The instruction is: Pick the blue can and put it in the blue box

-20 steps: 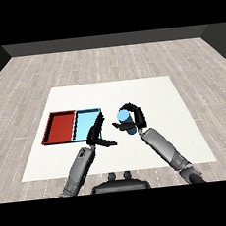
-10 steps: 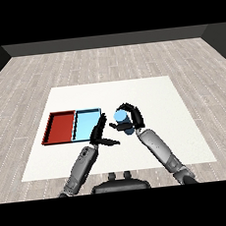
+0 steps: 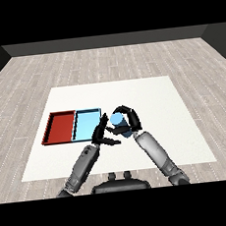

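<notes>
Head view. The right hand (image 3: 129, 119) is curled round the blue can (image 3: 119, 121), which is held upright just above the table (image 3: 147, 91), a little nearer the front edge than the middle and just right of the blue tray (image 3: 86, 123). The left hand (image 3: 102, 132) stands with its fingers straight and relaxed, holding nothing, between the can and the blue tray's right wall; whether it touches the can cannot be told. The red tray (image 3: 61, 126) lies against the blue tray's left side, toward the table's left edge; both trays appear to hold nothing. The step in hand is judged to be the carry: the can is grasped and clear of the surface, but not yet over its tray. The next move calls for travel leftward until the can is at the left hand, then a closing of that hand's fingers round it. The left hand waits to receive the can, so the can must go to it.
</notes>
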Robot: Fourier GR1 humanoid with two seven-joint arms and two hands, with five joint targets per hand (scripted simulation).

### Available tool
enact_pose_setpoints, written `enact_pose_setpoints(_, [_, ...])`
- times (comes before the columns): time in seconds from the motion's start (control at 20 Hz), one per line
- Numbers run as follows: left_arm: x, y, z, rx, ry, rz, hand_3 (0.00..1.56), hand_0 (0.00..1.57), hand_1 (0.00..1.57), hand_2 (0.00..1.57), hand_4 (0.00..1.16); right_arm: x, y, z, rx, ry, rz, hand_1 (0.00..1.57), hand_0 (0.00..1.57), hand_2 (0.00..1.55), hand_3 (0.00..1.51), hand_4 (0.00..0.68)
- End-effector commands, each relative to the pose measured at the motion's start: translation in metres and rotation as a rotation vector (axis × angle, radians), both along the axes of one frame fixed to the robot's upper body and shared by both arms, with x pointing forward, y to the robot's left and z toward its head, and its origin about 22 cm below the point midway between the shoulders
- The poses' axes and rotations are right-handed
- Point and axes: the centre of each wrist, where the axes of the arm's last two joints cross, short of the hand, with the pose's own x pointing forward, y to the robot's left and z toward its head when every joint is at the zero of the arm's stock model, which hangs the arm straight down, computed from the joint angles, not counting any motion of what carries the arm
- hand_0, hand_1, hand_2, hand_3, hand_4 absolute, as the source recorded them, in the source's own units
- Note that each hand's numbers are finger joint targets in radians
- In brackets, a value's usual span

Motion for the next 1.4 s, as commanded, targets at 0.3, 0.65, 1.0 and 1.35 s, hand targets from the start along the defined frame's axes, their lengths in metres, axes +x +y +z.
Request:
enact_pose_setpoints(0.3, [-0.001,-0.019,0.0,-0.013,-0.013,0.011,0.0,0.0,0.0,0.0,0.0,0.003,0.026,-0.006,0.024,0.009,0.034,1.45,1.45,1.45,1.39,0.613])
enact_pose_setpoints(0.65, [0.002,-0.035,0.006,-0.015,-0.025,-0.028,0.0,0.0,0.0,0.0,0.0,0.012,0.023,0.003,0.117,0.021,0.026,1.46,1.46,1.45,1.39,0.589])
enact_pose_setpoints(1.0, [0.001,-0.056,0.016,0.016,-0.011,-0.03,0.0,0.0,0.0,0.0,0.37,0.001,0.041,-0.001,0.151,0.044,0.058,1.47,1.47,1.46,1.39,0.601])
enact_pose_setpoints(1.35, [0.02,-0.041,0.008,-0.017,0.059,0.098,0.5,0.43,0.43,0.62,0.57,-0.005,0.035,-0.018,0.248,0.037,0.081,1.47,1.47,1.46,1.39,0.607])
